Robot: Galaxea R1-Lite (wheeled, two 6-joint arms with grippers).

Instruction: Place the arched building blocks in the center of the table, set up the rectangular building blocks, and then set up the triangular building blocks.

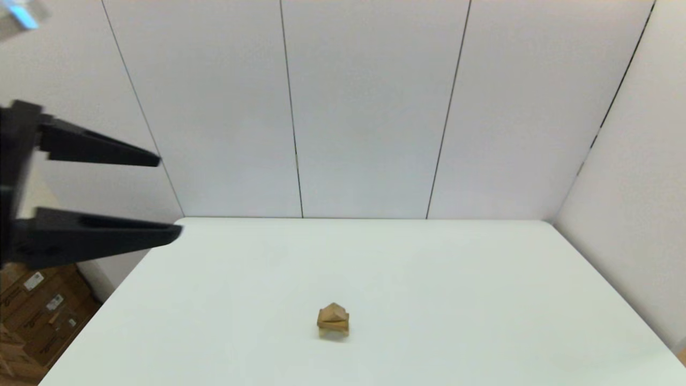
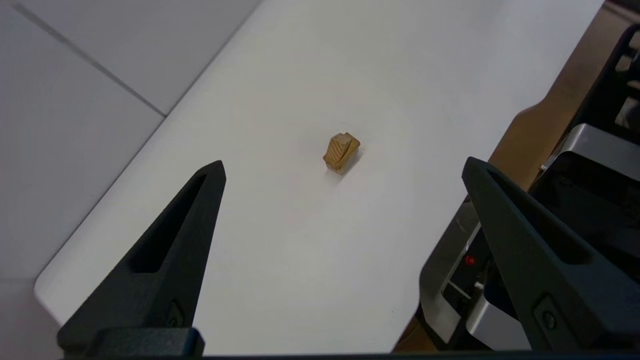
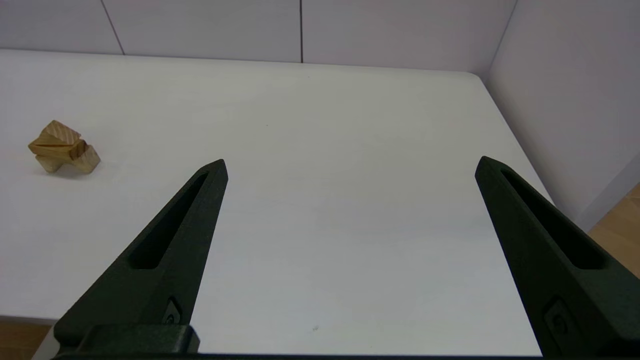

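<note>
We see the triangular block point(image 1: 333, 311) capping the rectangular slab point(image 1: 333, 322) on the arch point(image 1: 334, 333); our left gripper point(image 1: 170, 195), raised at nine o'clock, and our right gripper point(image 3: 350, 165) both gape empty.

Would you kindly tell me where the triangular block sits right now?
In the head view, the triangular block tops the stack near the table's centre, resting on the rectangular slab.
</note>
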